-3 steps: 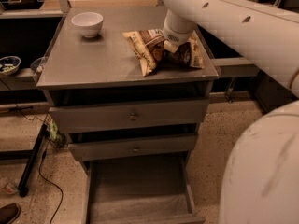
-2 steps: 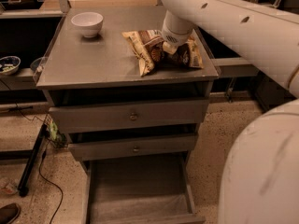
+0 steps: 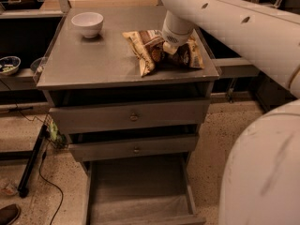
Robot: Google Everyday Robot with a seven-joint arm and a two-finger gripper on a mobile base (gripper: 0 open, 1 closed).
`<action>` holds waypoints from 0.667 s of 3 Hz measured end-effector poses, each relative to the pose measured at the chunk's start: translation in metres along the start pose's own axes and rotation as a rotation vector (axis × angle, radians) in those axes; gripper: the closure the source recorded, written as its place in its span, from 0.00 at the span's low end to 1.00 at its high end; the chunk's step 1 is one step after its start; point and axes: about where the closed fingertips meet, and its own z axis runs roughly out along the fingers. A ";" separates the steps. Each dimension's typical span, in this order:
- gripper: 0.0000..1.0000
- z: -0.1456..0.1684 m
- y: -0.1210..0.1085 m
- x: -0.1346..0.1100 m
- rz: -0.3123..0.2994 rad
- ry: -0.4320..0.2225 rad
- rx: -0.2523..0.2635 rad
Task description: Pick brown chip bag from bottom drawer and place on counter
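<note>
Camera view shows the white robot arm (image 3: 234, 27) reaching in from the right, above the counter (image 3: 93, 60). Below the counter, under two shut knobbed drawers (image 3: 134, 117), the bottom drawer (image 3: 140, 186) stands pulled open. The brown chip bag (image 3: 145, 50) lies on the counter's right half, near its front edge. A white bowl (image 3: 87, 23) sits at the counter's back left corner, well apart from the bag. The gripper (image 3: 169, 45) is down on the bag's middle; whether it has hold of the bag I cannot tell.
</note>
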 end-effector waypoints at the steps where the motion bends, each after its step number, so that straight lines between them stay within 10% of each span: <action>1: 0.27 0.000 0.000 0.000 0.000 0.000 0.000; 2: 0.00 0.000 0.000 0.000 0.000 0.000 0.000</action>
